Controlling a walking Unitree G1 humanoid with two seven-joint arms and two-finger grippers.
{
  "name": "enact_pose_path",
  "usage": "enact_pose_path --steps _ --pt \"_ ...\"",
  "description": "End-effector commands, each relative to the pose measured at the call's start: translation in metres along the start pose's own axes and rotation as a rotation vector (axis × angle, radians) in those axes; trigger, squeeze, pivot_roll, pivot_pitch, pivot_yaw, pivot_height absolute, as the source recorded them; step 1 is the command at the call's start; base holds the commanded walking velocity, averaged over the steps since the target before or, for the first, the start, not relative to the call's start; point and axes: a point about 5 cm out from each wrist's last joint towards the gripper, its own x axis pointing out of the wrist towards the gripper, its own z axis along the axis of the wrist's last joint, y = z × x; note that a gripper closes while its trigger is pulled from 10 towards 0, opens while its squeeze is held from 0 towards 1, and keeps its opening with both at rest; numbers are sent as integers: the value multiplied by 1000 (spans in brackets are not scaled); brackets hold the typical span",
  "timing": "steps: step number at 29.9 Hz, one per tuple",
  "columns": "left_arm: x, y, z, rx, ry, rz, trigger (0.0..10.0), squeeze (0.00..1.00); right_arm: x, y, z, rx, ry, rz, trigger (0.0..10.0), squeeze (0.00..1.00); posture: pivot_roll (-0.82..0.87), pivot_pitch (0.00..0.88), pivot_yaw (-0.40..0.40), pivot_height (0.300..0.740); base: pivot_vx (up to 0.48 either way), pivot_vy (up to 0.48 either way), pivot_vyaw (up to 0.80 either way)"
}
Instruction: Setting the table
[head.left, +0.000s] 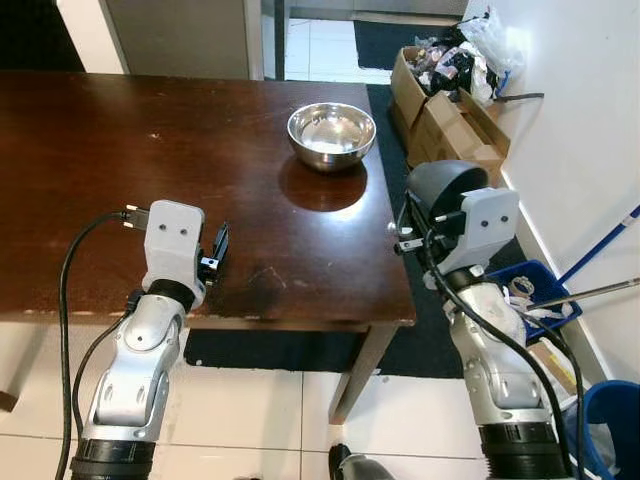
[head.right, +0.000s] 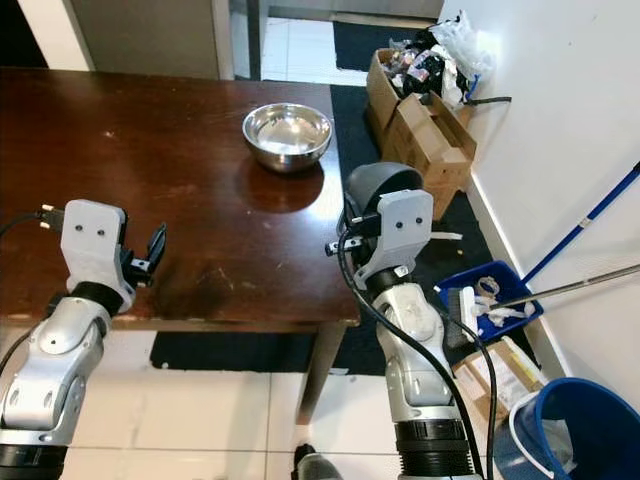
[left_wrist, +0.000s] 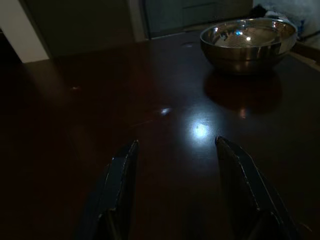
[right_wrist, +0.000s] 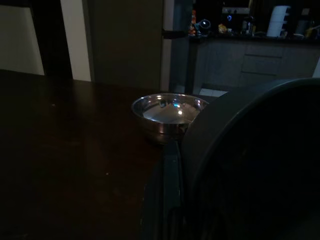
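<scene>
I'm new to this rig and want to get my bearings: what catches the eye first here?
A shiny steel bowl stands alone near the far right edge of the dark wooden table. The right gripper holds a dark grey bowl just off the table's right edge, while the left gripper hovers open and empty over the near side.

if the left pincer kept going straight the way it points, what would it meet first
Probably the steel bowl, up ahead and slightly to one side of the open left pincer. Only bare table lies between; it might pass just beside it.
</scene>
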Motion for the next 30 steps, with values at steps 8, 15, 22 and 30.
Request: enact_pose_path --steps 8,15,22,30 --pt "-1 -2 -3 0 6 8 10000 0 -2 -6 -1 -20 17 -7 10000 0 -113 11 -19 740 -346 0 0" --pt "0 -2 -2 1 5 5 10000 0 -2 -6 -2 -18 20 -11 10000 0 -114 13 -14 740 -347 0 0" --pt "-1 -2 -3 0 8 6 10000 0 -3 -6 -2 -17 26 -13 10000 0 -113 16 -16 740 -347 0 0" --pt "-1 -2 -3 1 8 6 10000 0 -2 -6 0 60 17 -18 10000 0 -113 16 -16 740 -348 0 0"
